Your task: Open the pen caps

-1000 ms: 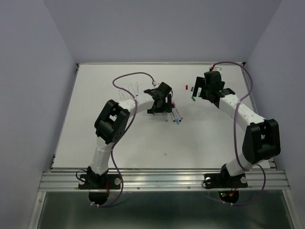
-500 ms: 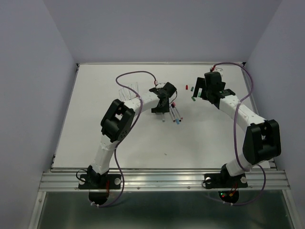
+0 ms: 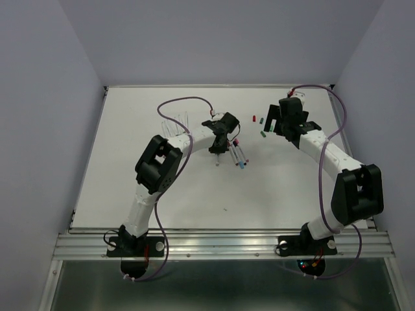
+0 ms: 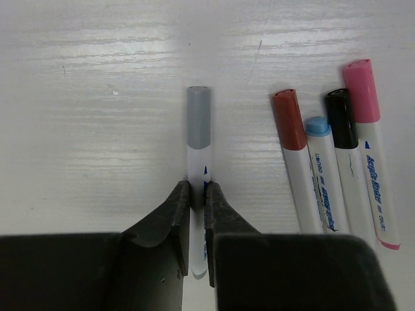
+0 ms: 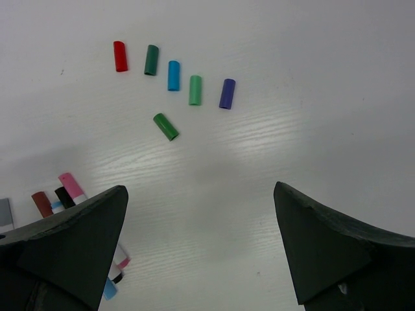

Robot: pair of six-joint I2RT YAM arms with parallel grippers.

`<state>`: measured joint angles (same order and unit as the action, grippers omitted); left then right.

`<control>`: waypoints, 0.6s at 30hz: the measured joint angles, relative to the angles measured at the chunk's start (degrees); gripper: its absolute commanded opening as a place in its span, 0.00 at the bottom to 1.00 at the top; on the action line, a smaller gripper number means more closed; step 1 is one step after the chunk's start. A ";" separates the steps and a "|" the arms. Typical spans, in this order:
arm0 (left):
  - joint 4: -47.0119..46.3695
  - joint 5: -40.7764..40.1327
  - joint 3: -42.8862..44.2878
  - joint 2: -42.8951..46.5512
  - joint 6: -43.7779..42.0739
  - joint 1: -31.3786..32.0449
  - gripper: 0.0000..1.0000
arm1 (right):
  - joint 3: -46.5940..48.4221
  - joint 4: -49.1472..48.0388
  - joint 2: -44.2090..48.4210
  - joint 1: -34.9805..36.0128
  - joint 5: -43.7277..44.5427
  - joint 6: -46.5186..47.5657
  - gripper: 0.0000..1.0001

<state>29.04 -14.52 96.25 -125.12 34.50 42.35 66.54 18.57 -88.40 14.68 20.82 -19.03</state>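
**One pen gripped, six caps lying off**

The left hand (image 4: 198,194) is closed on the white barrel of the grey-capped pen (image 4: 198,162), leaving its grey cap (image 4: 198,116) free in front, I think for pulling. The right hand (image 5: 200,188) hangs wide open over six loose caps (image 5: 174,75) on the desk (image 4: 97,97). Four capped pens (image 4: 343,155) lie just beside the gripped one, whose back end shows past the fingers.

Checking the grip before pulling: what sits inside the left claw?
The white barrel of a pen, pinched by the left claw; its grey cap pokes out ahead. The fingers cover the barrel's sides.
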 measured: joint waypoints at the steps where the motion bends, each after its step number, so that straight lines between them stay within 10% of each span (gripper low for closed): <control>1: -0.44 0.02 -0.42 0.22 -0.28 0.00 0.00 | 0.00 0.00 0.09 0.00 0.00 0.00 1.00; 9: -9.86 1.07 -13.84 10.80 -5.92 -0.46 0.00 | -2.93 -2.80 4.79 0.00 -8.13 -0.81 1.00; 18: -39.54 14.97 -34.93 44.61 -14.67 -1.60 0.00 | -3.89 -15.80 7.80 0.00 -39.26 -4.24 1.00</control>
<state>-10.50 0.45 61.32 -80.51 19.84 40.75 62.65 2.76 -80.60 14.68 -18.44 -23.27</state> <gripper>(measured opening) 0.190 0.998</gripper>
